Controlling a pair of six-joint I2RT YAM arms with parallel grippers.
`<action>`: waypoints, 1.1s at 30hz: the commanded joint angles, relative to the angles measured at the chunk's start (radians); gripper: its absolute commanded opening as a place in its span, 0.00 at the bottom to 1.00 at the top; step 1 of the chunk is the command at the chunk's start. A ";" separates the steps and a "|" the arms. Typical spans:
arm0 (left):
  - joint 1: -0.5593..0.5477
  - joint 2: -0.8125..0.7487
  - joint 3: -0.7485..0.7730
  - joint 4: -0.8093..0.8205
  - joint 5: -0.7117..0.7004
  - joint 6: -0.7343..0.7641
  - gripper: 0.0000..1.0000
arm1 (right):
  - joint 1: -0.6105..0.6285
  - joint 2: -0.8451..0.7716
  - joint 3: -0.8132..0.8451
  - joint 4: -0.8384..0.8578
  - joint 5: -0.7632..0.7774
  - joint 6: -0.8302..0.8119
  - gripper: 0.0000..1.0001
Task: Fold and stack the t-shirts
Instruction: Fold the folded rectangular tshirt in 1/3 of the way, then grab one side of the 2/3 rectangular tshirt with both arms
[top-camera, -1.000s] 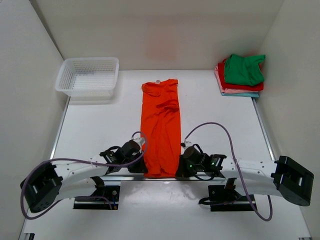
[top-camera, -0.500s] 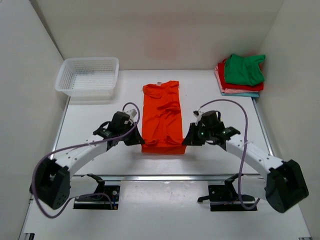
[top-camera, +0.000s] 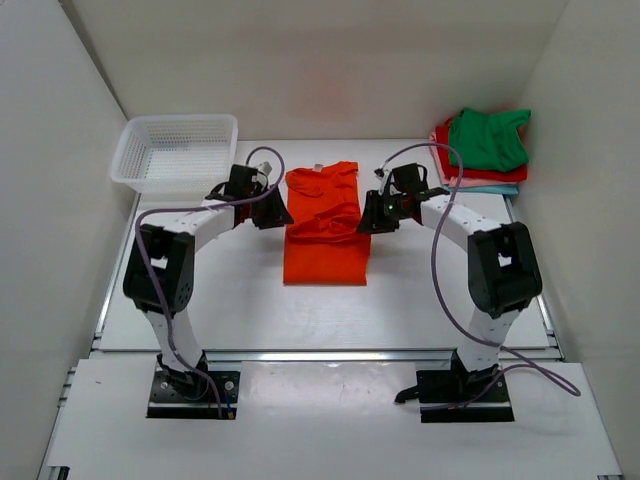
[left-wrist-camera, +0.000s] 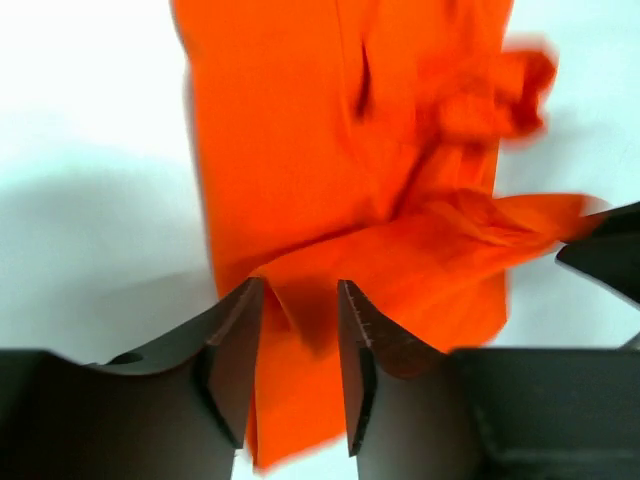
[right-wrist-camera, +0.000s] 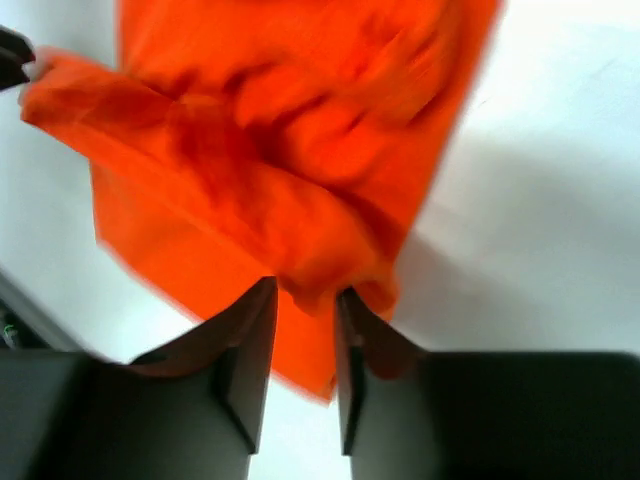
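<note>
— While the shirt (top-camera: 322, 250) lies doubled in the middle of the table (top-camera: 240, 300), what are the jaws doing?

— Left gripper (left-wrist-camera: 297, 300): jaws parted a fair way, with a fold of orange cloth slack in the gap. Right gripper (right-wrist-camera: 305, 297): parted less, with a bunch of hem in the gap (it looks loose, not pinched). Each sits at its own side edge of the shirt, about halfway up it.

— Step in hand?

— Letting go of the half-fold, I judge. The hem layer lies over the lower layer, short of the collar. It is rumpled between the two grippers and its edge is not straight.

— How to do it well?

— Open both grippers wide before any lift. Rise straight up so no finger drags the top layer. Move both together, or one corner skews. If the ridge shows afterwards, press it flat from the middle outward.

— And after?

— Likely one more fold across. Then it goes onto the stack (top-camera: 482, 150) at the far right corner, which has green on top and is well apart from the shirt.
</note>
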 joint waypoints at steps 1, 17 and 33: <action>0.063 0.054 0.059 0.067 0.083 -0.024 0.47 | -0.032 0.033 0.065 0.080 0.062 -0.050 0.34; -0.138 -0.386 -0.616 0.306 -0.137 -0.149 0.57 | 0.106 -0.524 -0.684 0.445 0.286 0.328 0.54; -0.199 -0.290 -0.647 0.499 -0.257 -0.267 0.56 | 0.227 -0.285 -0.687 0.602 0.355 0.440 0.42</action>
